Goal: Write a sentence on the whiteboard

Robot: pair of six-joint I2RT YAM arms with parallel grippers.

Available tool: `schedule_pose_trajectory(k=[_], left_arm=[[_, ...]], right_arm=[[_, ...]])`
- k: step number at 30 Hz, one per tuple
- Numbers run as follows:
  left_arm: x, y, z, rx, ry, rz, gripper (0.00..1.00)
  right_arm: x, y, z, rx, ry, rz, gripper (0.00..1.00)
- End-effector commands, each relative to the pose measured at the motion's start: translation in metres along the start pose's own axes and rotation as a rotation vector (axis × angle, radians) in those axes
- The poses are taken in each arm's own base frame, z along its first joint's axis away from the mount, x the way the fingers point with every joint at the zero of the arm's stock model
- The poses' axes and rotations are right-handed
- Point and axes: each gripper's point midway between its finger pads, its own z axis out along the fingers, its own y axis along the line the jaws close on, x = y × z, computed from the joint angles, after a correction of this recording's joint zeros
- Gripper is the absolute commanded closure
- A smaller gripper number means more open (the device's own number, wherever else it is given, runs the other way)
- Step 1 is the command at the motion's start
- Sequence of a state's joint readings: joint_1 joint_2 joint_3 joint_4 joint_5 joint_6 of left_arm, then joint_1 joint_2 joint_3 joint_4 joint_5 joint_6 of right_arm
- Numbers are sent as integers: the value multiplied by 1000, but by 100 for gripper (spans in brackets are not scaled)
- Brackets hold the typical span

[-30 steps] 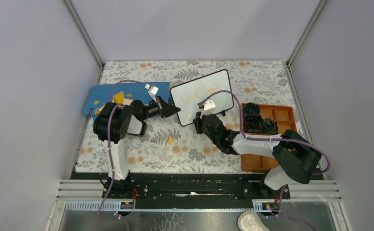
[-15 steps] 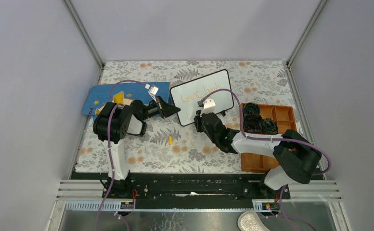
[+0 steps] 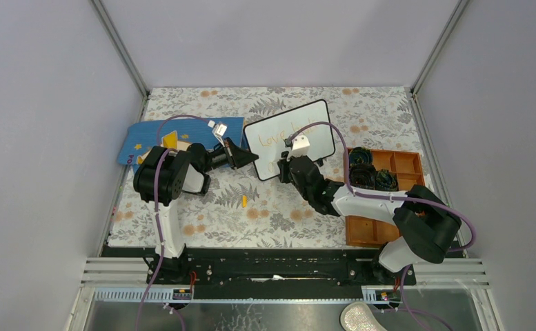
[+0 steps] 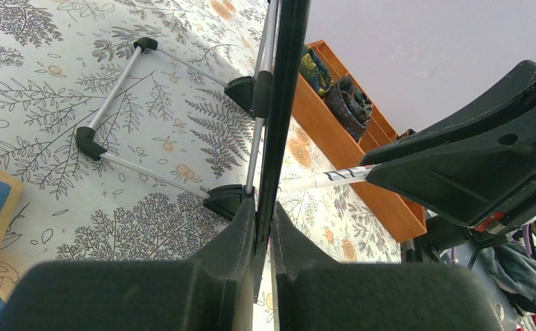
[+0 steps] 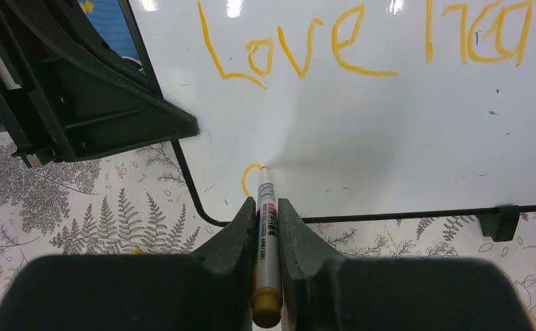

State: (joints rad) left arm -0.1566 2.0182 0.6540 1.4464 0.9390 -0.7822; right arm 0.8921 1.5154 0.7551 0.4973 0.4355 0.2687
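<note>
The right gripper (image 5: 266, 207), pinching the orange marker (image 5: 265, 189), has edged up the whiteboard (image 3: 320, 117) in the overhead view's upper middle. A fresh curl under "Love" starts the second line of the sentence (image 5: 299, 52). The left gripper (image 4: 261, 210) grips the board's edge.

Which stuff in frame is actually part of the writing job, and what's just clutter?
In use: whiteboard, orange sentence on it, orange marker, right gripper holding the marker, left gripper clamping the board's edge.
Lying about: blue mat, orange tray, dark bundles in it, small orange piece.
</note>
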Motion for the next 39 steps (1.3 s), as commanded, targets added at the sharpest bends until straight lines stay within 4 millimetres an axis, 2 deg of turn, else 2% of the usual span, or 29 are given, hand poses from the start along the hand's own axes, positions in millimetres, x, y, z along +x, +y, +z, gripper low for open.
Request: schedule_pose_trajectory(k=[1, 15, 23, 26, 33, 39], left_arm=[[15, -1, -1, -5, 50, -61, 100], [15, -1, -1, -5, 50, -61, 100], [15, -1, -1, -6, 51, -61, 100], [15, -1, -1, -7, 51, -61, 100], [15, -1, -1, -7, 49, -58, 100], [14, -2, -1, -5, 50, -56, 100]], right_arm=[[-36, -7, 4, 41, -89, 23, 100], [-1, -12, -3, 18, -15, 19, 100], [6, -14, -7, 13, -1, 27, 100], [-2, -14, -12, 5, -26, 45, 100], [-42, -13, -26, 0, -123, 83, 100], [-59, -16, -21, 3, -146, 105, 100]])
